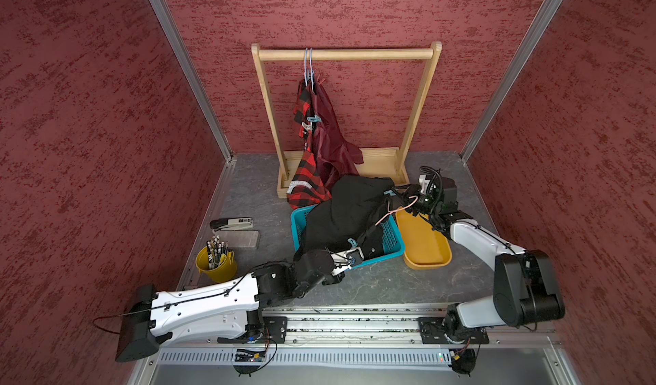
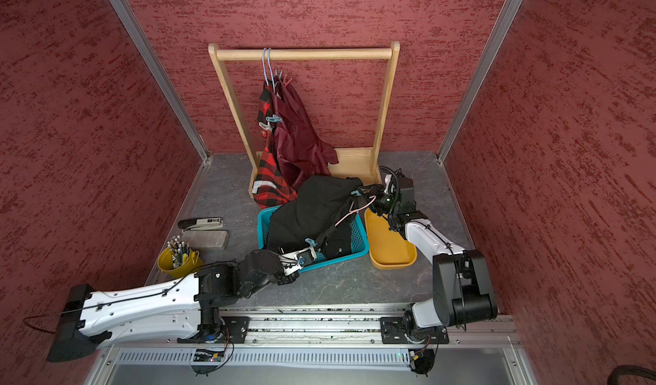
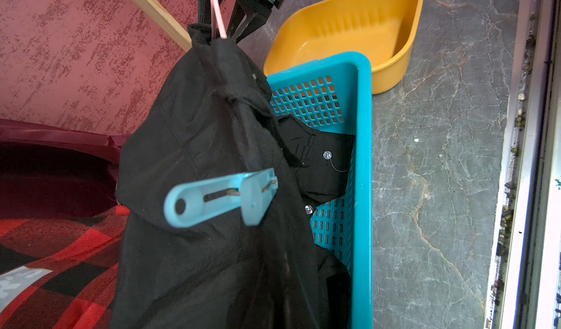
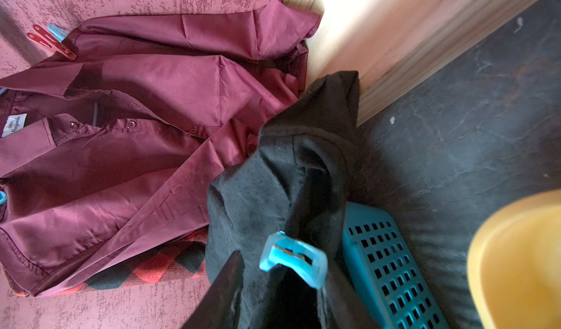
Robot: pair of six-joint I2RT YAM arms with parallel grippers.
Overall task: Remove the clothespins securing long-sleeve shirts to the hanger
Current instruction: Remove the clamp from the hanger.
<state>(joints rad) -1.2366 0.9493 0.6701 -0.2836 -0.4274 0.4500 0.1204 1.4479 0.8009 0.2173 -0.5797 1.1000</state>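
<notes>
Though small, the teal clothespin [image 3: 255, 200] grips the black shirt [image 3: 194, 124].

This looks like a robot test booth in a lab, not a home. Bumpy red walls [image 1: 88, 116] close in a small box on three sides, held by shiny metal posts [image 1: 187, 67]. The floor of the box is a grey stone-look table [image 1: 390, 287]. At 6 o'clock a metal rail [image 1: 355, 324] with loose wires carries a white and black left arm [image 1: 206, 305] and right arm [image 1: 479, 237]. The things on the table are small and mixed: a wooden clothes rack [image 1: 346, 53] at 12 o'clock with shirts [image 1: 330, 141] on it, a teal basket [image 1: 392, 239] in the middle, a yellow tub [image 1: 426, 244] at 3 o'clock, and a stapler [image 1: 232, 222] and a yellow bucket of pens [image 1: 220, 269] at 9 o'clock.
</notes>
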